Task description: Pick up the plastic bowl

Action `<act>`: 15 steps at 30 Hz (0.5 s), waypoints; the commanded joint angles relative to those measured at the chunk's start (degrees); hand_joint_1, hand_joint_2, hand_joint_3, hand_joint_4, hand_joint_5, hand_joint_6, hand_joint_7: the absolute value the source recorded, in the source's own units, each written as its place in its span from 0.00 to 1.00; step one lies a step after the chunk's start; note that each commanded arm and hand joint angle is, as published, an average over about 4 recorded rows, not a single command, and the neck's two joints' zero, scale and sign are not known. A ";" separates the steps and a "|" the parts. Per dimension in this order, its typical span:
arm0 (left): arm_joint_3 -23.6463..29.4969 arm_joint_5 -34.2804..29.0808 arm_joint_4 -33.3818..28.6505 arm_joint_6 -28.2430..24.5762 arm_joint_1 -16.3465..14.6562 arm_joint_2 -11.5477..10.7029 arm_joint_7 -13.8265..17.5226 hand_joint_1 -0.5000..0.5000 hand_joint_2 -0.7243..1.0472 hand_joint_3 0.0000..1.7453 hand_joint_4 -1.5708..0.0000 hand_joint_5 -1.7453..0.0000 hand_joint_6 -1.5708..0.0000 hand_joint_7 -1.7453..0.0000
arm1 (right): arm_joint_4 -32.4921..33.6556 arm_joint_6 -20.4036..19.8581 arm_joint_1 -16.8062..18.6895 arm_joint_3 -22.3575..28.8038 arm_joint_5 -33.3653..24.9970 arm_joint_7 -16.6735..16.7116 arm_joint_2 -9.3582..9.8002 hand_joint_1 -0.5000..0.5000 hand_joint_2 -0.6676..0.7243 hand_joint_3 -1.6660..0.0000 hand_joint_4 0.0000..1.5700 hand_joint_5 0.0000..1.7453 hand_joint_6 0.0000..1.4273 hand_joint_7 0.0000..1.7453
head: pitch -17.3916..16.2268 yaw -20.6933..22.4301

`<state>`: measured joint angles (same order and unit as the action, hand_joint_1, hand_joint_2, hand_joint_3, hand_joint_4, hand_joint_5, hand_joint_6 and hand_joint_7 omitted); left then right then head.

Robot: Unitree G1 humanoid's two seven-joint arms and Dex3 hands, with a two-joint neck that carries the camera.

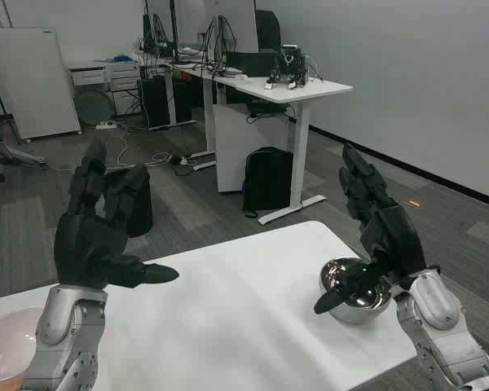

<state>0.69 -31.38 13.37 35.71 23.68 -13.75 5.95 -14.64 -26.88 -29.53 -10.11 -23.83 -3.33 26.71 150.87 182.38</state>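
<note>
Evidently both my black hands had fingers spread, holding nothing: the left hand [100, 232] raised above the white table [228, 309], the right hand [375, 236] beside a shiny metal bowl [355, 291]. A translucent pinkish plastic bowl [6, 352] sat at the table's left edge, beside my left forearm.
</note>
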 commanded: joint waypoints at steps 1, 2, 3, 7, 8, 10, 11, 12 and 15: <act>3.30 19.48 -3.96 4.45 4.86 0.30 -6.39 0.00 0.85 0.00 1.00 1.00 1.00 1.00 | 13.79 -0.89 2.11 5.89 12.40 2.02 -1.48 0.04 0.82 1.00 0.00 0.00 0.00 0.00 | -4.95 -1.19; 3.29 19.49 -3.94 4.45 4.89 0.30 -6.39 0.00 0.85 0.00 1.00 1.00 1.00 1.00 | 13.78 -0.89 2.09 5.89 12.40 2.02 -1.48 0.04 0.82 1.00 0.00 0.00 0.00 0.00 | -4.57 -1.17; 3.27 19.51 -3.92 4.45 4.93 0.30 -6.39 0.00 0.84 0.00 1.00 1.00 1.00 1.00 | 13.76 -0.89 2.07 5.89 12.40 2.02 -1.48 0.04 0.82 1.00 0.00 0.00 0.00 0.00 | -3.25 -0.96; 3.03 19.51 -3.79 4.45 5.15 0.39 -6.39 0.00 0.81 0.03 1.00 1.00 1.00 1.00 | 13.89 -0.92 2.13 6.04 12.40 2.02 -1.48 0.04 0.82 1.00 0.00 0.00 0.00 0.00 | -3.29 -1.33; 2.94 19.51 -3.79 4.45 5.22 0.39 -6.39 0.00 0.83 0.03 1.00 1.00 1.00 1.00 | 13.92 -0.94 2.15 6.09 12.40 2.02 -1.48 0.04 0.82 1.00 0.00 0.00 0.00 0.00 | -3.27 -1.34; 2.83 19.47 -3.79 4.45 5.33 0.39 -6.39 0.00 0.81 0.01 1.00 1.00 1.00 1.00 | 13.94 -0.94 2.24 6.15 12.36 2.02 -1.48 0.04 0.82 1.00 0.00 0.00 0.00 0.00 | -3.26 -1.32; 2.81 19.47 -3.79 4.45 5.33 0.39 -6.39 0.00 0.81 0.00 1.00 1.00 1.00 1.00 | 13.94 -0.92 2.29 6.15 12.31 2.02 -1.48 0.04 0.82 1.00 0.00 0.00 0.00 0.00 | -3.26 -1.23; 2.78 19.44 -3.81 4.45 5.31 0.39 -6.39 0.00 0.80 0.00 1.00 1.00 1.00 1.00 | 13.94 -0.89 2.33 6.15 12.23 2.02 -1.48 0.04 0.82 1.00 0.00 0.00 0.00 0.00 | -3.26 -1.18; 2.74 19.42 -3.83 4.45 5.15 0.39 -6.39 0.00 0.80 0.00 1.00 1.00 1.00 1.00 | 13.94 -0.94 2.37 6.11 12.05 2.02 -1.48 0.04 0.82 1.00 0.00 0.00 0.00 0.00 | -3.29 -0.91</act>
<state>3.40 -12.01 9.49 40.06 29.28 -13.63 -0.21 -0.90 -27.76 -27.70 -4.64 -11.50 -1.56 25.42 147.59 181.39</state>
